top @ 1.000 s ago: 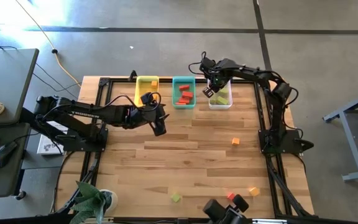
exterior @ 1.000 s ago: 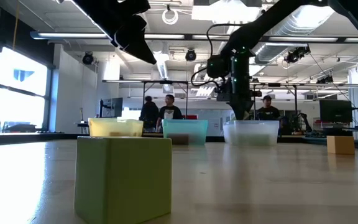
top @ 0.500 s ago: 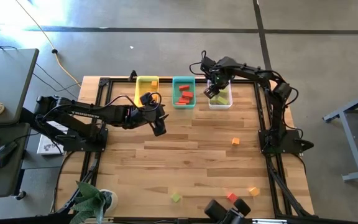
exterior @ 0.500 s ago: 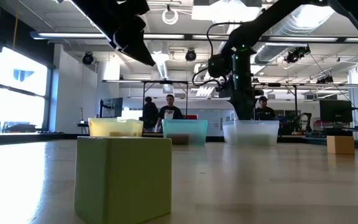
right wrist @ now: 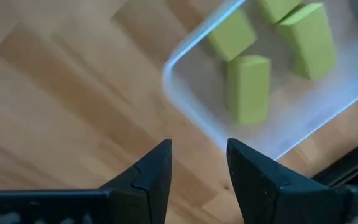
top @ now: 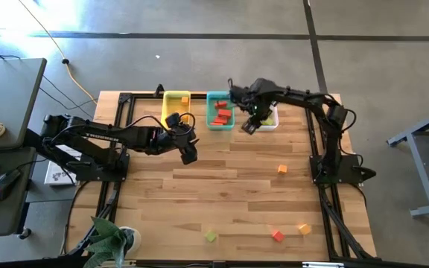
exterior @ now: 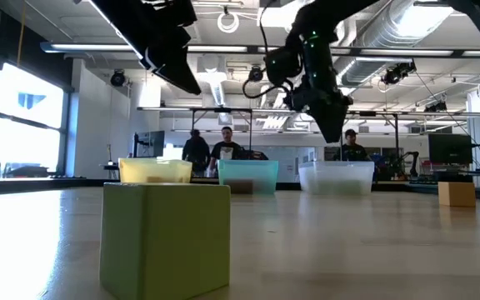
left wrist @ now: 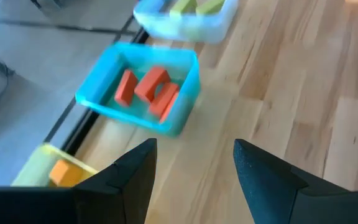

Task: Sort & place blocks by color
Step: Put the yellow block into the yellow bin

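Note:
Both grippers are open and empty. My right gripper [top: 246,129] [right wrist: 199,152] hovers tilted over the table, just off the near left corner of the clear bin [top: 268,119] [right wrist: 272,81], which holds light green blocks [right wrist: 248,87]. My left gripper [top: 191,156] [left wrist: 194,152] hangs above the table, near side of the yellow bin [top: 176,103]. The teal bin [top: 220,110] [left wrist: 185,93] holds red blocks [left wrist: 148,87]; the yellow bin holds an orange block [left wrist: 61,171]. Loose blocks lie on the table: orange [top: 281,169], green [top: 211,236] [exterior: 165,237], red [top: 277,235] and orange [top: 304,228].
The three bins stand in a row at the table's far edge. Black frame rails [top: 320,149] run along the table's left and right sides. A plant [top: 110,242] sits at the near left corner. People stand in the room beyond the table [exterior: 227,150]. Bare wood lies mid-table.
My right gripper has swung from above the clear bin toward the table's left and near edge, past the bin's corner, rising and tipping as it went. My left arm has kept still.

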Available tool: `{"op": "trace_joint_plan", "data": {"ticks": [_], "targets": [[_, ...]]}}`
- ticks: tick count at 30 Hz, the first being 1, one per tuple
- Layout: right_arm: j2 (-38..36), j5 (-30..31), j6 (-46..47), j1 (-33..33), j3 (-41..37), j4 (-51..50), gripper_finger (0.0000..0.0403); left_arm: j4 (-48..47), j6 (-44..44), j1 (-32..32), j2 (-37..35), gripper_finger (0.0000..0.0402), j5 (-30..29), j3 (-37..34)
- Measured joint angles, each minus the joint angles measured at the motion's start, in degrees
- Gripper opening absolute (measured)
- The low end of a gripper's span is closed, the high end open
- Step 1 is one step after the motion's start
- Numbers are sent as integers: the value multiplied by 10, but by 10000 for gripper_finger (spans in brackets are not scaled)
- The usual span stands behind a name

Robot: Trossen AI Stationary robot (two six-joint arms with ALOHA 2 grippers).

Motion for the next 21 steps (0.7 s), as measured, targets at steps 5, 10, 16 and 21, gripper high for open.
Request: {"op": "trace_joint_plan", "data": {"ticks": [5,10,16,21], "targets": [[-43,32,59,71,-28,-2,140,-46,-21,0,0,200,0,0],[-97,35,151,142,-66,0,140,-54,-21,-1,0,200,0,0],[-172,28,301,235,-143,4,140,-54,-21,-1,0,200,0,0],[-235,-2,428,313,-220,28,140,-53,-12,-1,0,200,0,0]]}}
